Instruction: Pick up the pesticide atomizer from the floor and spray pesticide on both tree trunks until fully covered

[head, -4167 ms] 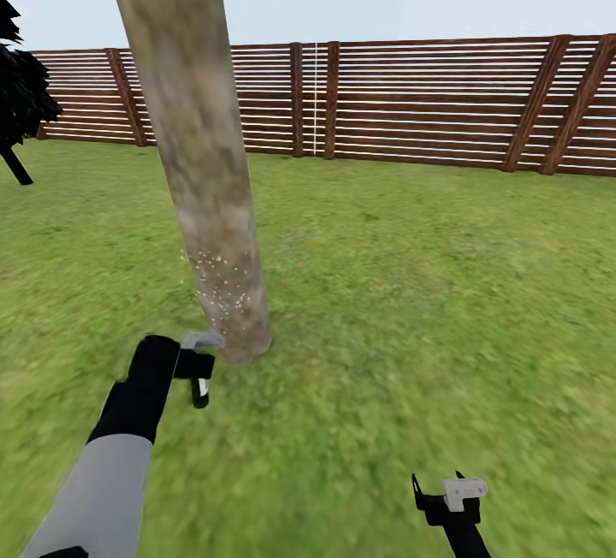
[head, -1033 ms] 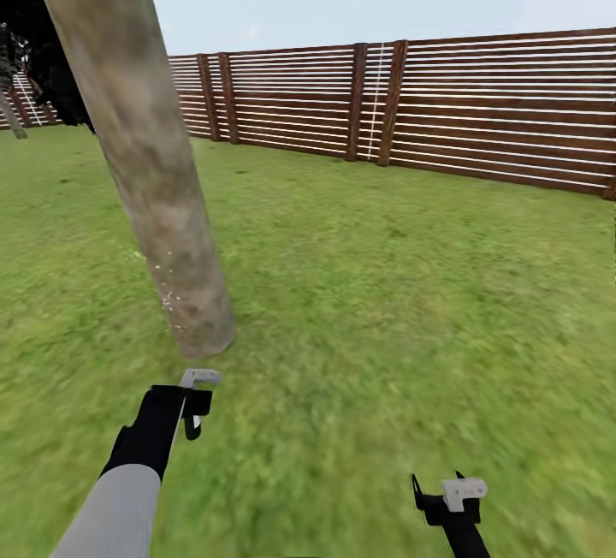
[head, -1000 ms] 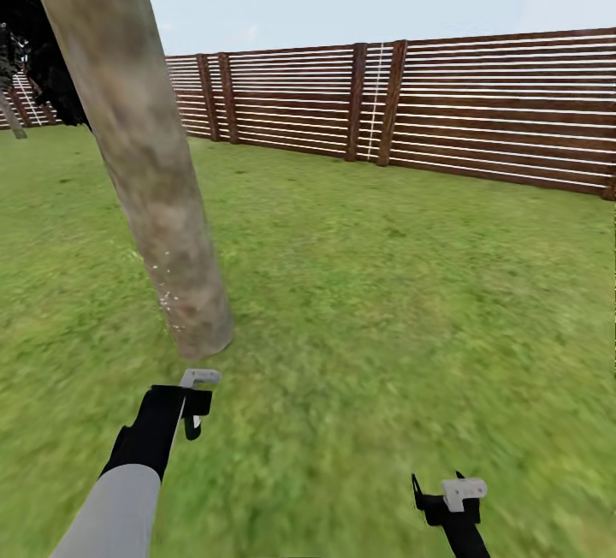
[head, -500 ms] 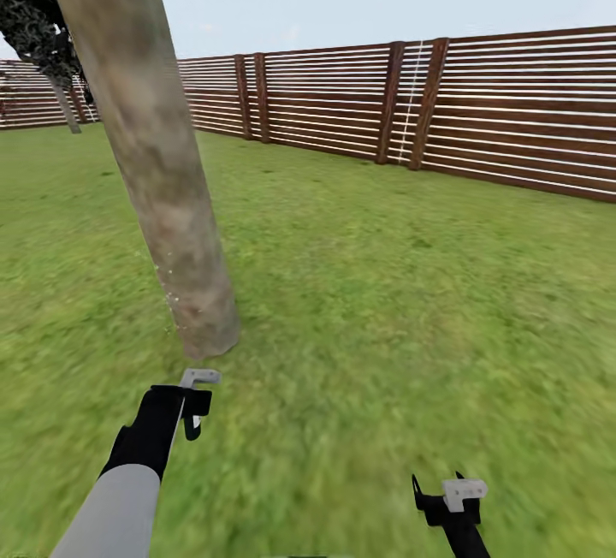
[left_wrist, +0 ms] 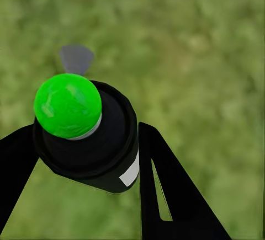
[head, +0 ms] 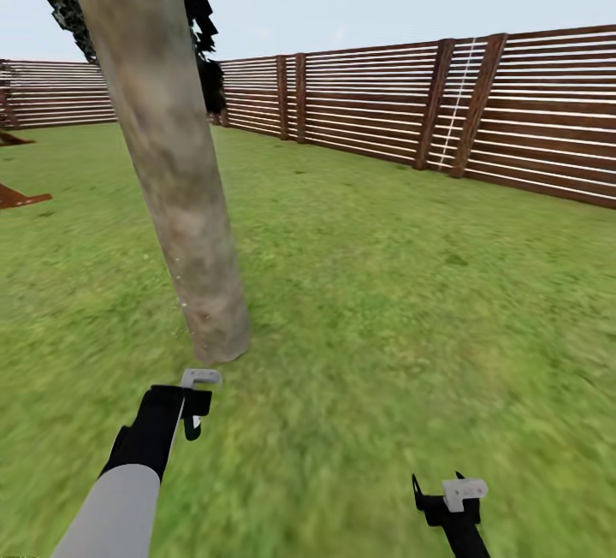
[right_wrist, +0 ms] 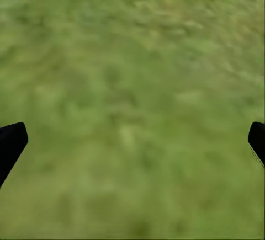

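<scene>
Nearest the robot: right tool (head: 451, 494) low over the lawn (head: 402, 301), well apart from the tree trunk (head: 175, 173); fingers (right_wrist: 11, 143) spread wide apart over bare grass in the right wrist view, nothing between them.

Next outward: left tool (head: 197, 408) just short of the trunk base, clamped on the pesticide atomizer (left_wrist: 91, 138). Black bottle body with white label and green top seated between the two black fingers (left_wrist: 165, 196) in the left wrist view; bottle visible in the head view as a small dark shape under the tool.

Beyond the left tool: trunk rising from the grass, tilted in the head view, mottled grey-tan. A few white specks of pesticide (head: 182, 305) on the lower trunk edge; upper trunk bare of specks.

Farthest: dark leaf crown (head: 198, 6) behind the trunk, then the slatted wooden fence (head: 385, 113) closing the garden.

Progress, judged: pickup done. Coverage of this trunk looks sparse and low only, probably incomplete. Second tree not yet treated, as far as shown.

Count: two tools, one atomizer, one trunk close by, one fence run.
</scene>
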